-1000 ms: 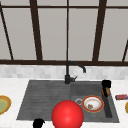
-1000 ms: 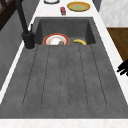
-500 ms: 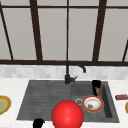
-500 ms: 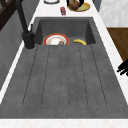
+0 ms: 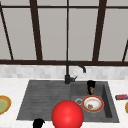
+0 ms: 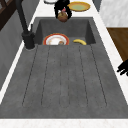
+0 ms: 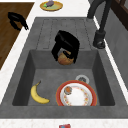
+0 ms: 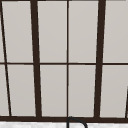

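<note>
- Right hand hangs over the back part of the sink basin, fingers curled down round a small brown round thing, maybe a fruit or a bun; cannot tell which.
- Same hand in front view, just right of the black faucet; in left side view at the basin's far end.
- Brown thing held in the air, clear of the basin floor, above and behind the red-rimmed plate.
- Handling, my guess: light, firm, roundish, smooth enough to slip; a wrap over the top with fingers on opposite sides suits it.
- Near-round, so no clear long axis or pointing direction.
- Banana lies on the basin floor left of the plate, apart from it, long axis roughly front to back, curved.
- Left hand idle, off the counter's front edge by the drainboard, fingers curled, holding nothing.
- Red ball sits low at the front.
</note>
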You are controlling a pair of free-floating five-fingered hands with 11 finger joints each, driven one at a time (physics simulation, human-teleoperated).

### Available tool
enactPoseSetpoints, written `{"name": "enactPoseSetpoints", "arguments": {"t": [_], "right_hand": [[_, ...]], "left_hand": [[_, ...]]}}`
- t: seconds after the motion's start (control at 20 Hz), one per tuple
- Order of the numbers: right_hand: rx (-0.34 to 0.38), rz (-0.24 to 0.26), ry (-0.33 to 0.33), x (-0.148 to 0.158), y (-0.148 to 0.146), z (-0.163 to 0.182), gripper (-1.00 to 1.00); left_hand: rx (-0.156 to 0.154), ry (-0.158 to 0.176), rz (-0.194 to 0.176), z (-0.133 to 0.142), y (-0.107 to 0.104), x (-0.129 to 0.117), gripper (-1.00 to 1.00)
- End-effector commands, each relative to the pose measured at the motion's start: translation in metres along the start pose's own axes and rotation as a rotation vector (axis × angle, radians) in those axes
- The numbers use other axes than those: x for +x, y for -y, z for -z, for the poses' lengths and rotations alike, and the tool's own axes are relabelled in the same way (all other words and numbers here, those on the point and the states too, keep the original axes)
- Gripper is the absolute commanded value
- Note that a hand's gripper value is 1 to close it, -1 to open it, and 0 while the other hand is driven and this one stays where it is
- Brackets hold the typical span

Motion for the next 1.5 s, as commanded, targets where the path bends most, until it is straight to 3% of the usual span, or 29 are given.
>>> {"name": "enactPoseSetpoints", "arguments": {"t": [0.0,0.6,0.75,0.95,1.15,1.35,1.45], "right_hand": [[-0.015,-0.015,-0.003,0.011,-0.016,0.039,1.0],[-0.002,0.044,0.048,-0.02,-0.081,0.142,1.0],[-0.007,0.029,0.05,-0.032,-0.104,0.152,1.0],[-0.035,0.019,0.003,-0.027,-0.142,0.141,1.0],[-0.053,0.024,-0.056,-0.02,-0.169,0.158,1.0],[-0.101,0.024,-0.048,-0.017,-0.193,0.177,1.0],[-0.091,0.036,-0.061,-0.015,-0.208,0.184,1.0]], "left_hand": [[0.0,0.0,0.0,0.0,0.0,0.0,0.0],[0.0,0.0,0.0,0.0,0.0,0.0,0.0],[0.0,0.0,0.0,0.0,0.0,0.0,0.0],[0.0,0.0,0.0,0.0,0.0,0.0,0.0],[0.0,0.0,0.0,0.0,0.0,0.0,0.0],[0.0,0.0,0.0,0.0,0.0,0.0,0.0],[0.0,0.0,0.001,0.0,0.0,0.0,0.0]]}}
